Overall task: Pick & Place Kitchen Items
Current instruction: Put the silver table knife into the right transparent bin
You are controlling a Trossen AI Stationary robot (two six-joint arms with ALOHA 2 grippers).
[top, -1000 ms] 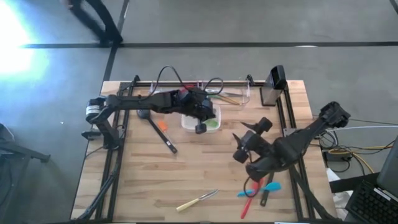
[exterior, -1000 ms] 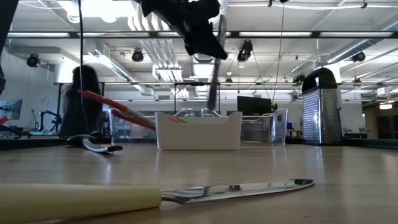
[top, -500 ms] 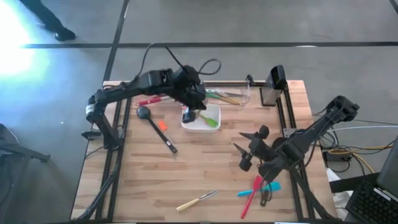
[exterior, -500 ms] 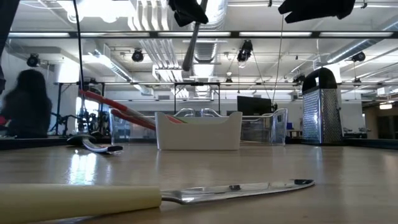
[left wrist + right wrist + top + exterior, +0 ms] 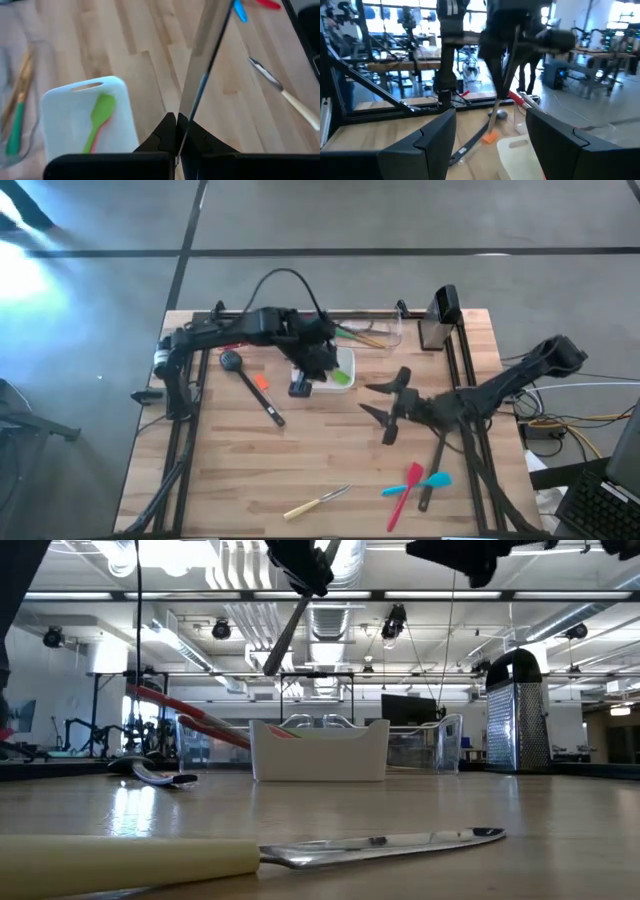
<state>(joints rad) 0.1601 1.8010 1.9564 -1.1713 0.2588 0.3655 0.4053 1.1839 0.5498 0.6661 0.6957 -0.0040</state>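
My left gripper [image 5: 316,361] is over the near edge of the white dish [image 5: 340,360], shut on a grey metal utensil [image 5: 292,620], well above the table. A green spatula [image 5: 100,112] lies in the dish [image 5: 65,125]. My right gripper [image 5: 385,408] is open and empty in the air to the right of the dish, its fingers wide apart [image 5: 490,145]. A cream-handled knife [image 5: 317,502] lies near the front edge. A black ladle [image 5: 250,385] lies left of the dish. My left gripper [image 5: 176,120] pinches the utensil's flat metal handle [image 5: 189,102] near its upper end between the two fingers [image 5: 165,132]. The fingers come from above. The utensil hangs slanted below them, its wider lower end [image 5: 272,662] clear of dish and table.
A clear bin [image 5: 368,332] with green utensils stands at the far edge, with a metal grater [image 5: 440,315] at the far right. Red and blue spatulas [image 5: 412,485] and a black utensil [image 5: 430,490] lie at the front right. An orange piece [image 5: 261,381] lies by the ladle.
My left gripper has swung toward the far left, then back toward the dish's near edge. The grey utensil has tipped from nearly upright to slanted and stays clear of the table. My right gripper has sunk slightly and gone a little to the left, away from the front-right spatulas.
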